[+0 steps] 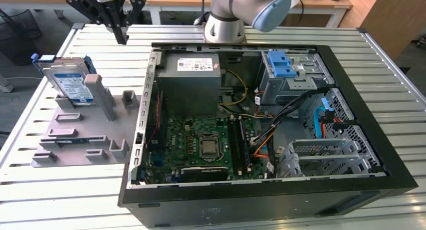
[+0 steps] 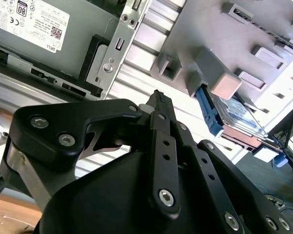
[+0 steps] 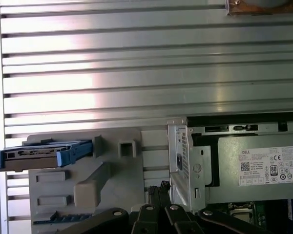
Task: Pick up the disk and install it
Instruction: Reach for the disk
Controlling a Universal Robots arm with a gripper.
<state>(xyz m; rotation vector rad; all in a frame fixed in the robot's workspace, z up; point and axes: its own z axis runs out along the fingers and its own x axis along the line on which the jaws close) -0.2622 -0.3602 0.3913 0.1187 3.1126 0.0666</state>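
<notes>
The disk point(image 1: 71, 83) is a silver drive with a white-and-blue label and a blue frame. It stands tilted at the far end of a grey holder block point(image 1: 87, 132), at the exterior view's left. Both wrist views show the disk edge-on point(image 2: 219, 117) point(image 3: 44, 154). My gripper point(image 1: 121, 39) hangs above the table behind the holder, between the disk and the open computer case point(image 1: 266, 190). It is apart from the disk, and its black fingers meet at the tips point(image 2: 159, 95) point(image 3: 158, 187) with nothing between them.
The case lies open on the slatted metal table point(image 1: 27, 200). Inside are a grey power supply box point(image 1: 189, 83), a motherboard point(image 1: 206, 145), a light-blue latch on a metal cage point(image 1: 283, 65), and a drive cage point(image 1: 319, 155) near the front. The arm's base point(image 1: 226, 20) stands behind the case.
</notes>
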